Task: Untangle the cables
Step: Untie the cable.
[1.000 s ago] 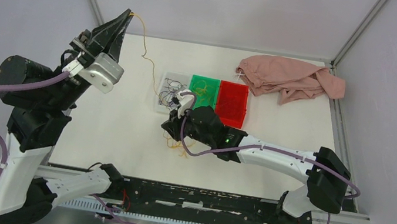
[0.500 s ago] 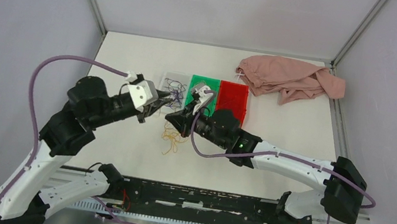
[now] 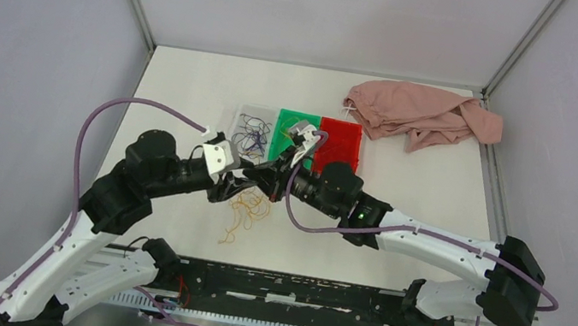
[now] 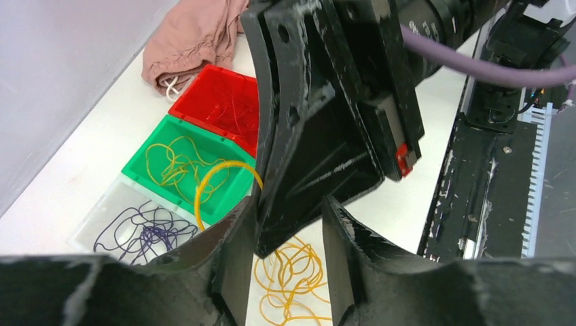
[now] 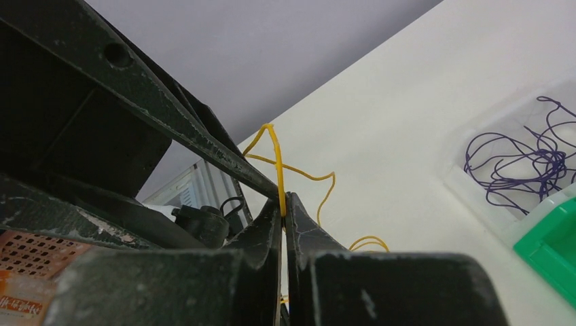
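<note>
Down from high at the far left since a second ago: left hand (image 3: 223, 190), fingers parted, straddling the right hand (image 5: 283, 200) tip. Right hand pinched shut on one yellow strand (image 5: 276, 159). Beneath, loose yellow cables (image 3: 244, 208) on the surface (image 3: 183, 95); purple cables (image 3: 254, 132) in the clear tray (image 3: 240, 117). Likely light, floppy, springy; best gripped on a single strand beside the pinch.

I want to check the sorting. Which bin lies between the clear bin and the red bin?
The green bin, holding yellow cables; the top view shows it.
</note>
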`<state>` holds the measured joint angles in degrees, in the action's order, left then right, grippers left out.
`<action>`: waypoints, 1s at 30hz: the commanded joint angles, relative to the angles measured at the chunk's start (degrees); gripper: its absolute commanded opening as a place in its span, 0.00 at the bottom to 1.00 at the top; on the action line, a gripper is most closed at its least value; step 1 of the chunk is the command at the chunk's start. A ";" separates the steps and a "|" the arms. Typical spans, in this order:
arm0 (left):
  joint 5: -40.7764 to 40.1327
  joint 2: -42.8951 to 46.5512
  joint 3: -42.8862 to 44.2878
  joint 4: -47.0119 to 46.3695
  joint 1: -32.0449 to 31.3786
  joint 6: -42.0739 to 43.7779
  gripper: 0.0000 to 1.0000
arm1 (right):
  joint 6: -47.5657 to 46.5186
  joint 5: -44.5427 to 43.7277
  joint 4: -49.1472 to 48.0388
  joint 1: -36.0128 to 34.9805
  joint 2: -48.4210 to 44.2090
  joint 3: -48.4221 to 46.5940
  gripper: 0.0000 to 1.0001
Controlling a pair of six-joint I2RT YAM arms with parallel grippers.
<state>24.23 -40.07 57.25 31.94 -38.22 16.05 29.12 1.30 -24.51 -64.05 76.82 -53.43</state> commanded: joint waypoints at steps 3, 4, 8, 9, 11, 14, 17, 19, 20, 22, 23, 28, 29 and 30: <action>-3.28 4.03 -3.49 -0.21 0.07 0.01 0.55 | 0.31 0.60 -2.61 0.15 -5.04 -1.30 0.01; -4.50 4.88 -4.19 -0.15 0.07 0.52 0.56 | 0.03 0.38 -1.88 0.14 -5.35 -1.44 0.01; -6.99 6.66 -6.04 -0.44 0.07 0.72 0.61 | -0.12 0.64 -0.57 0.11 -6.30 -2.01 0.01; -8.18 6.87 -6.25 -0.97 0.12 0.36 0.62 | -0.14 0.78 -0.27 0.07 -6.36 -2.21 0.01; -10.49 7.70 -6.72 -2.22 0.08 -0.47 0.62 | -0.11 0.89 0.25 0.07 -6.55 -2.53 0.01; -9.82 10.32 -7.17 -4.02 0.12 -2.14 0.79 | -0.27 1.68 0.57 0.13 -6.79 -3.23 0.01; -6.07 12.37 -7.91 -5.94 0.14 -2.51 0.87 | -0.47 3.39 1.54 0.12 -6.77 -4.59 0.01; -4.13 11.32 -7.34 -4.92 0.01 -2.35 0.89 | -0.51 4.34 2.63 0.12 -6.61 -5.67 0.01; -2.93 10.82 -7.23 -4.72 0.13 -2.18 0.90 | -0.43 4.90 2.82 0.09 -6.45 -6.14 0.01; -0.23 9.53 -7.12 -4.94 0.07 -2.02 0.90 | 0.00 6.39 2.74 0.13 -5.97 -7.03 0.01; 0.84 8.80 -6.99 -5.02 0.07 -2.06 0.90 | 0.39 7.22 2.58 0.15 -5.59 -7.40 0.01; 1.55 4.75 -5.40 -5.25 0.09 -1.68 0.78 | 0.98 11.36 2.41 0.00 -4.31 -9.04 0.01; 1.21 4.37 -5.14 -5.62 0.10 -1.72 0.73 | 0.94 11.65 2.65 0.02 -4.35 -9.06 0.01; 1.18 4.25 -4.99 -5.82 0.10 -1.69 0.68 | 0.87 11.74 2.85 0.06 -4.51 -8.88 0.01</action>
<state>23.64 -34.72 49.45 29.45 -38.22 16.05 29.52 9.61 -20.03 -64.01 72.27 -59.77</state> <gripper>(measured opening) 0.748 0.032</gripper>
